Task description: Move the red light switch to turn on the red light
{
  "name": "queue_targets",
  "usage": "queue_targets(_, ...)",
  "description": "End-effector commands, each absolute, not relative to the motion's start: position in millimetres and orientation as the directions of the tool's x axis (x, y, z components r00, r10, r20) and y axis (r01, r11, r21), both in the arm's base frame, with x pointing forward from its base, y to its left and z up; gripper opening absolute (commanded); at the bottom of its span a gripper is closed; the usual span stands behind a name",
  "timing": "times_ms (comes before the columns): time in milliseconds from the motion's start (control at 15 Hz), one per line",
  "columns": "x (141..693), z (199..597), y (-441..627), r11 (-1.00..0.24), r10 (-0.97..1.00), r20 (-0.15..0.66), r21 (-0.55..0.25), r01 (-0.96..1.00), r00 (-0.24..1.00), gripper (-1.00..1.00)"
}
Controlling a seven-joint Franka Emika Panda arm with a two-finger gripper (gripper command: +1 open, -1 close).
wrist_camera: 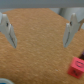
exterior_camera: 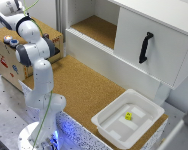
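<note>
The gripper (wrist_camera: 40, 30) is open, its two pale fingers spread well apart above a cork-textured surface and holding nothing. In the wrist view a small red block, probably the red light switch (wrist_camera: 77, 66), sits at the lower right of the frame, clear of both fingers; its exact form is too blurred to tell. In the exterior view the arm (exterior_camera: 36, 60) reaches toward the wooden box (exterior_camera: 6, 52) at the upper left of the frame, where round buttons (exterior_camera: 10, 41) sit on top. The switch is judged a small, rigid, light plastic part, fixed in place. It should be pushed with one fingertip against its side rather than grasped. The white plastic bin (exterior_camera: 144, 125) at lower right holds a small yellow object (exterior_camera: 128, 116).
</note>
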State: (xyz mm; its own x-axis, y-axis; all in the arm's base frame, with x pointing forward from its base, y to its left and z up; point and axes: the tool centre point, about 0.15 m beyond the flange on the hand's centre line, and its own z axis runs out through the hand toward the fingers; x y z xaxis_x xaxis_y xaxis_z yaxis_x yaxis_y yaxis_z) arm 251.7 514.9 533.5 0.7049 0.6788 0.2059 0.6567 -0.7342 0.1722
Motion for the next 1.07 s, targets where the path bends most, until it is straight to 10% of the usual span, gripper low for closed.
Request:
queue_targets(0,266,524,435,-0.825,0.555,0.248,0.043,0.563,0.794,1.0)
queue_targets(1000,346,452,446,-0.915,0.375,0.282,-0.039,0.401,0.883,1.0)
